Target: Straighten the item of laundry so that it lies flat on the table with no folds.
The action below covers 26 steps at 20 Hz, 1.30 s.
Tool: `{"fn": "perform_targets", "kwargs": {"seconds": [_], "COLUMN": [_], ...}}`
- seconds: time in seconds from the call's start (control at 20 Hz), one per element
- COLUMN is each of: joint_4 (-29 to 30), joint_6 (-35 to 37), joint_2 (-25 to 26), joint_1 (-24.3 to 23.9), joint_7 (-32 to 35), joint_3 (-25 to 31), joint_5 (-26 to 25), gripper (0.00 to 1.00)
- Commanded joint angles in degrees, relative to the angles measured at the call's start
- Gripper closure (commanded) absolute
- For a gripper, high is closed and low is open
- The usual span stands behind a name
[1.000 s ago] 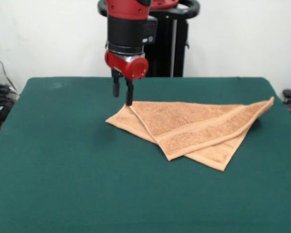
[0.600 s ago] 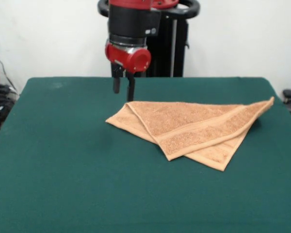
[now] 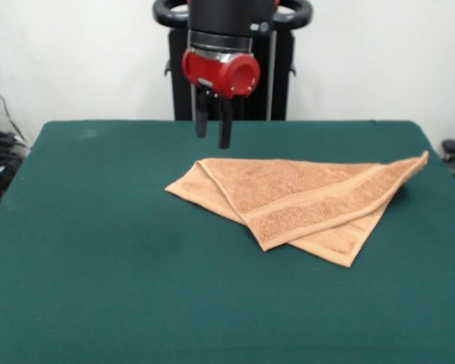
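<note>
Towel (image 3: 303,199) sat folded over on itself on the green table (image 3: 106,273), kind of a triangular wedge shape rather than a flat square. It lay a bit right of the table's middle and toward the far half. Its upper layer was doubled diagonally, so a second layer stuck out underneath along the near edge and at the left corner. One woven band ran along the top layer's near edge, and the right-hand tip pointed up toward the table's far right corner, lifted slightly off the cloth.

Sawyer's gripper (image 3: 213,129) hung in the air above the far side of the table, just past the towel's upper left edge, clearly off the fabric. Its two dark fingers (image 3: 225,130) pointed straight down with only a narrow gap between them, and nothing was pinched in there. The red wrist collar (image 3: 221,73) and black arm section sat right above, in front of the black pedestal (image 3: 282,72).
</note>
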Motion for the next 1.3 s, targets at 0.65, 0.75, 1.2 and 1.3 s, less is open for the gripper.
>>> {"fn": "perform_targets", "kwargs": {"seconds": [0.65, 0.75, 1.2, 1.3], "joint_4": [5.5, 6.2, 5.3, 4.8], "joint_6": [-0.8, -1.7, -9.7, -11.5], "joint_2": [6.4, 6.7, 13.2, 14.9], "joint_1": [18.8, 19.9, 25.9, 26.2], "joint_7": [16.1, 16.1, 16.5, 16.3], "joint_3": [-2.9, -2.9, -4.7, -4.6], "joint_5": [15.4, 17.2, 24.0, 25.2], "gripper": [0.00, 0.00, 0.00, 0.00]}}
